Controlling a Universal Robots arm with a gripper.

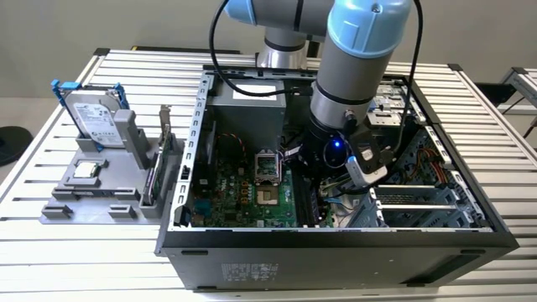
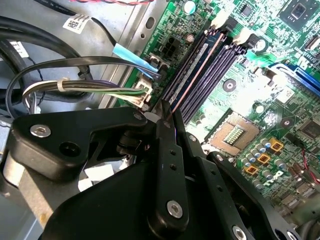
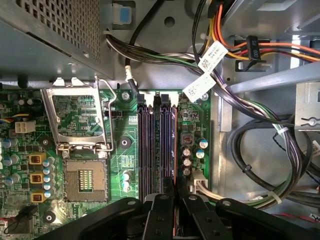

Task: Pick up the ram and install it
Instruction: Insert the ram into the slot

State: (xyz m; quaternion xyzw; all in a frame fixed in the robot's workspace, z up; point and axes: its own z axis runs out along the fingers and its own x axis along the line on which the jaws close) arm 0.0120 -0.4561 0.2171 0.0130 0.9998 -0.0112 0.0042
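Note:
The ram (image 2: pixel 196 74) shows edge-on as a thin dark stick with a pinkish top edge. It stands in one of the long memory slots (image 3: pixel 155 145) on the green motherboard (image 1: pixel 243 195), beside the cable side of the board. In the first wrist view the ram (image 3: pixel 173 150) lies along the outermost slot. My gripper (image 2: pixel 166 116) is shut on the ram's near end, its black fingers (image 3: pixel 162 205) pressed on both faces. In the exterior view the gripper (image 1: pixel 313 189) reaches down inside the open computer case (image 1: pixel 336 245).
An open CPU socket (image 3: pixel 85 179) lies beside the slots. Thick cable bundles (image 3: pixel 250 155) crowd the other side, next to a metal drive cage (image 1: pixel 419 201). Outside the case, a grey holder carries a hard drive (image 1: pixel 97 123), a square chip (image 1: pixel 87 168) and an upright card (image 1: pixel 160 170).

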